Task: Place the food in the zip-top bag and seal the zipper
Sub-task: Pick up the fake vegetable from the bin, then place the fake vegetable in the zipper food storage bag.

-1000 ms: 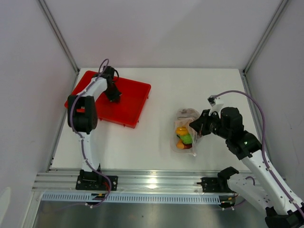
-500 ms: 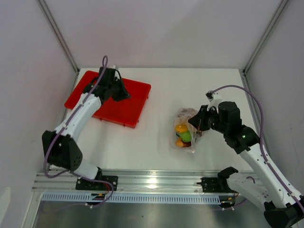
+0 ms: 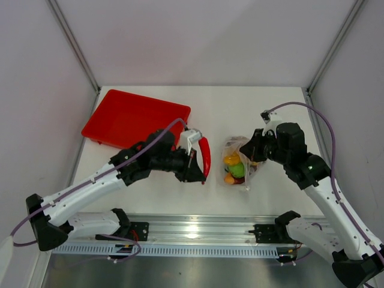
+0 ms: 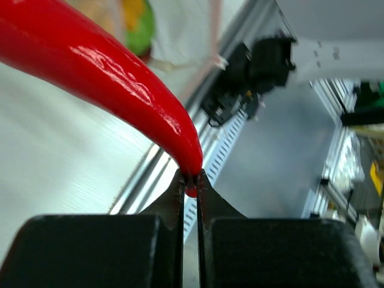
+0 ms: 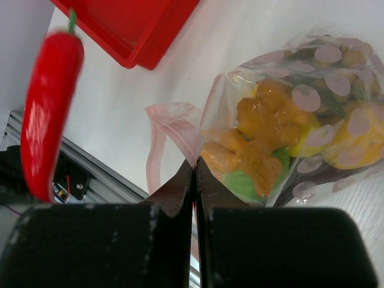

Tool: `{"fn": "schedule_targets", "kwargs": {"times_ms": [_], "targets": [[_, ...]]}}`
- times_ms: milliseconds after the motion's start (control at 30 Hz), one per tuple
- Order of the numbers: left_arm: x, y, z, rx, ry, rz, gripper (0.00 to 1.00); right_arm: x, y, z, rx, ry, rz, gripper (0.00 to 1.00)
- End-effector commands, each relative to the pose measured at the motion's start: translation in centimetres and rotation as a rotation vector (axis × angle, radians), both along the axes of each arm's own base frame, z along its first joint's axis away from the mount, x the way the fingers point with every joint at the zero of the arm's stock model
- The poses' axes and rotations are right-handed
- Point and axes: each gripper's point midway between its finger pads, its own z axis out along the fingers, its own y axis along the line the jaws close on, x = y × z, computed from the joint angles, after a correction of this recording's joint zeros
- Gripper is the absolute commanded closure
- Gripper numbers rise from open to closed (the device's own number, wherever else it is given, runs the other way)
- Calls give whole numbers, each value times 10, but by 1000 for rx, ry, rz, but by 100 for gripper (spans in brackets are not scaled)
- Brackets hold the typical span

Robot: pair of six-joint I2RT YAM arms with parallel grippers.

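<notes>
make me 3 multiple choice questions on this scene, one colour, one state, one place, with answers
1. What colour is the tray? A blue B red C white
2. How is the right claw? A wide open B shut on the bag edge C shut on nothing
3. Where is the chilli? A in the tray B inside the bag C held up by the left claw
Answers: 1 B, it is plainly red; 2 B, clear film sits between its closed jaws; 3 C, its tip is pinched in that claw.
</notes>
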Motion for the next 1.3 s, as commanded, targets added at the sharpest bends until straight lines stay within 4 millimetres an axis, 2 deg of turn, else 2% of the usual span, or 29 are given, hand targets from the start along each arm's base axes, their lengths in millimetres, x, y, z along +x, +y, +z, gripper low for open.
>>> {"fn": "schedule_targets", "kwargs": {"times_ms": [0,67,267,333,400,433,467,667,933,1100,1267], "targets": [[-42,-14,7,-52,-56,-182,99,9,-2,27,1,-80,-11,100],[-57,-17,-1,-44,-40,-226,99,10,-2,31,1,-85,-9,100],[-109,-40,4,-172,8,-439,100,8,0,31,-6,-86,12,100],[-117,-47,-4,-165,59,-485,99,6,0,31,-4,-88,21,100],[-119,-56,-2,-184,75,-511,99,4,2,33,2,-93,37,100],[-120,-62,-8,-171,108,-527,99,2,2,33,2,-92,42,100],[-120,-67,-3,-185,108,-540,100,1,2,33,3,-90,46,100],[-109,-87,-8,-149,133,-547,99,-9,0,37,7,-106,65,100],[-96,-98,4,-168,113,-530,99,-19,-4,37,7,-111,74,100],[-78,-99,-2,-148,142,-458,99,-22,-2,39,25,-106,85,100],[-55,-104,-23,-107,252,-377,99,-25,3,46,56,-104,102,100]]}}
